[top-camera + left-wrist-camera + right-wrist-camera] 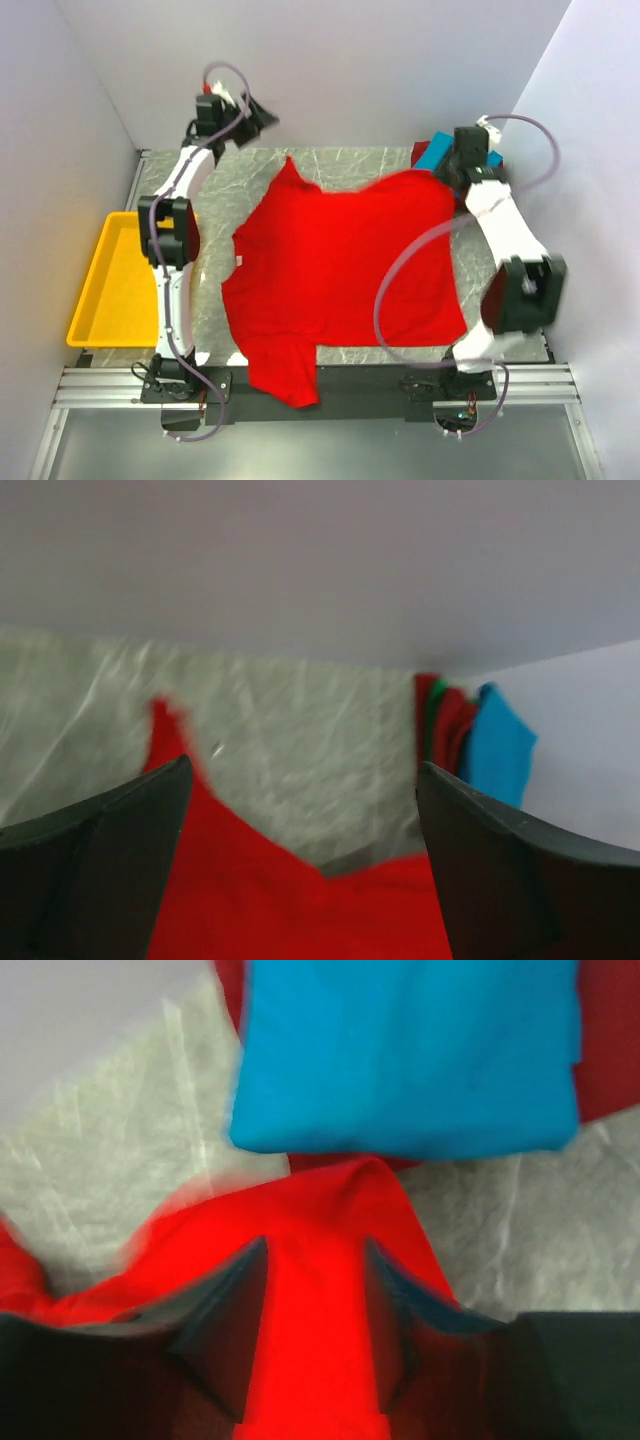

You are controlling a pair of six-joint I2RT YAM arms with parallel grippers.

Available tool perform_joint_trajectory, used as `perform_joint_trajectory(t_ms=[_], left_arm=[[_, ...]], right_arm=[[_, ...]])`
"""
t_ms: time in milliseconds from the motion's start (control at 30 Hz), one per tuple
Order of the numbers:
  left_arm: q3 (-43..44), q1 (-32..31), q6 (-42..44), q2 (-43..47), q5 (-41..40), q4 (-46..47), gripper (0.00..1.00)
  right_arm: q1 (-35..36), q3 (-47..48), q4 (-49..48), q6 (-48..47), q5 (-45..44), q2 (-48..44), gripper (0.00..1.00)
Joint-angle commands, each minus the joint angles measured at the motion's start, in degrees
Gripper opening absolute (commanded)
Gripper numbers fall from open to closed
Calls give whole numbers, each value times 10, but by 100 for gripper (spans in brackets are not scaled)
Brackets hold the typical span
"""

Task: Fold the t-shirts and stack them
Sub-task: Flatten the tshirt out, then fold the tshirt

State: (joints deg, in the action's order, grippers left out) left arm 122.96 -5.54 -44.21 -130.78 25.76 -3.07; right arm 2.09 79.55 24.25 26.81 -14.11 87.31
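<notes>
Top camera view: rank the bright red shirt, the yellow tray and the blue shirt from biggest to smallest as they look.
1. Bright red shirt, spread across the table.
2. Yellow tray, partly behind the left arm.
3. Blue shirt, mostly hidden by the right gripper, so only its visible part counts.

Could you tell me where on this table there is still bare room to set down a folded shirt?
Bare marble shows along the far edge, behind the bright red t-shirt, and in a strip left of it beside the yellow tray. The far right corner is crowded: the turquoise t-shirt lies on a darker red one, with the right gripper there.
</notes>
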Motion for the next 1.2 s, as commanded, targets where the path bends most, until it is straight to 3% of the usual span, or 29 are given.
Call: perform_joint_trajectory(t_ms=[0,67,100,200,433,800,933,1167], left_arm=[[19,-10,31,46,18,-21,99],[-15,-12,46,78,11,-41,99],[-25,-12,56,90,11,-53,99],[-69,-14,89,138,6,-116,99],[-292,-23,127,264,11,-178,99],[-581,-40,122,358,9,-143,99],[-617,-40,123,350,7,-128,99],[-621,-39,134,317,-9,-128,100]], right_arm=[[-14,94,25,0,58,79,54],[-14,97,26,-4,80,89,64],[-14,91,26,-5,85,86,76],[-13,62,33,0,89,62,84],[24,-66,36,21,126,-20,84],[132,-269,13,112,131,-125,84],[143,-331,-3,143,131,-137,83],[143,-360,-18,149,127,-117,83]])
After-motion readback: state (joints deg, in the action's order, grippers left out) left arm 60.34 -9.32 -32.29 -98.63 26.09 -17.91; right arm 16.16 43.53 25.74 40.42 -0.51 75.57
